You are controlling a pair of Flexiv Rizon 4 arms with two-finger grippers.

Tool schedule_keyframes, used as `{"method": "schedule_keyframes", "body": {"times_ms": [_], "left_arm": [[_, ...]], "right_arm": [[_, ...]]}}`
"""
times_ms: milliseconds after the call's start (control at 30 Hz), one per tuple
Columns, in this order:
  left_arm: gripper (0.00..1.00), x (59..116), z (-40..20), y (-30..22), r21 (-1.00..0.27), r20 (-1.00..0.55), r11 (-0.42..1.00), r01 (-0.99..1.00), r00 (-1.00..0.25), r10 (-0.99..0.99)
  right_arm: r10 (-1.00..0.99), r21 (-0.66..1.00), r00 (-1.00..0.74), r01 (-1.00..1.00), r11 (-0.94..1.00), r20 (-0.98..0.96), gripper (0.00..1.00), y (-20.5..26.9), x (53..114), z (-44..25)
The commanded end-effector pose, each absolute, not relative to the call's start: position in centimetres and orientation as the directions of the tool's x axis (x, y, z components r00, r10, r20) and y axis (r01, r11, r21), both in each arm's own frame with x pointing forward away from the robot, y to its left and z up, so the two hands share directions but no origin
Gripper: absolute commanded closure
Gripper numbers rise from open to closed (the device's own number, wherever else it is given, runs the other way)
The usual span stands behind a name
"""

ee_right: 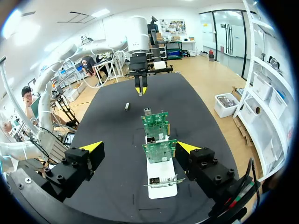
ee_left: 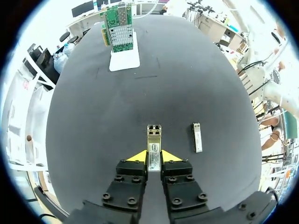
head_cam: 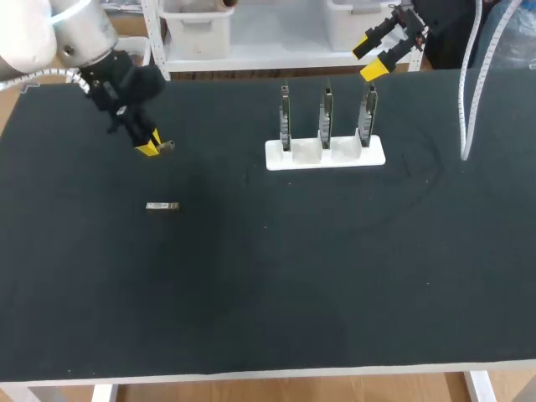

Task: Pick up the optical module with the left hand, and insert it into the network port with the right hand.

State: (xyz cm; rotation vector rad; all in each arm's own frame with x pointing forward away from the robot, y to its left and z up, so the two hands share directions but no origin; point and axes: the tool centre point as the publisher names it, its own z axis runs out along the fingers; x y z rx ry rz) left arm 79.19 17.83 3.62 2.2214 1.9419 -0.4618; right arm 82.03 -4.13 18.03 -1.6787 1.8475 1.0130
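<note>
Left gripper (ee_left: pixel 154 156) clamped on the tail of a module (ee_left: pixel 154 134), nose sticking out ahead, spare module (ee_left: pixel 197 137) flat on the table (ee_left: pixel 93 140) just beside; right gripper (ee_right: pixel 139 147) gaping above the network cards (ee_right: pixel 159 151); short hold, so module could twist or slip at handover.

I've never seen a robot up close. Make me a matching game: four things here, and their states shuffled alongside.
1 left pincer
2 right pincer
3 spare module
4 white stand

A lying flat on the table
B shut on an optical module
C open, holding nothing
D carrying three upright green circuit boards

Pairs: 1-B, 2-C, 3-A, 4-D
</note>
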Motion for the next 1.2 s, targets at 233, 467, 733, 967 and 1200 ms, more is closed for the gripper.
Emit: {"method": "schedule_keyframes", "body": {"times_ms": [233,467,733,967,1200], "left_arm": [[1.00,79.4,4.3,17.7,-0.066,-0.459,-0.201,0.977,0.149,0.876],[1.00,80.8,7.6,16.1,0.045,-0.781,-0.291,0.956,0.215,0.587],[1.00,81.6,10.6,13.6,0.114,-0.881,-0.338,0.934,0.252,0.400],[1.00,82.4,11.9,12.3,0.142,-0.905,-0.373,0.917,0.273,0.326],[1.00,82.0,11.4,11.9,0.121,-0.877,-0.380,0.917,0.278,0.392]], "right_arm": [[-0.652,0.329,-0.163,-0.934,-0.139,-0.740,0.00,-4.1,82.9,18.1],[-0.652,0.329,-0.163,-0.934,-0.139,-0.740,0.00,-4.1,82.9,18.1],[-0.652,0.329,-0.163,-0.934,-0.139,-0.740,0.00,-4.1,82.9,18.1],[-0.652,0.329,-0.163,-0.934,-0.139,-0.740,0.00,-4.1,82.9,18.1],[-0.652,0.329,-0.163,-0.934,-0.139,-0.740,0.00,-4.1,82.9,18.1]]}}
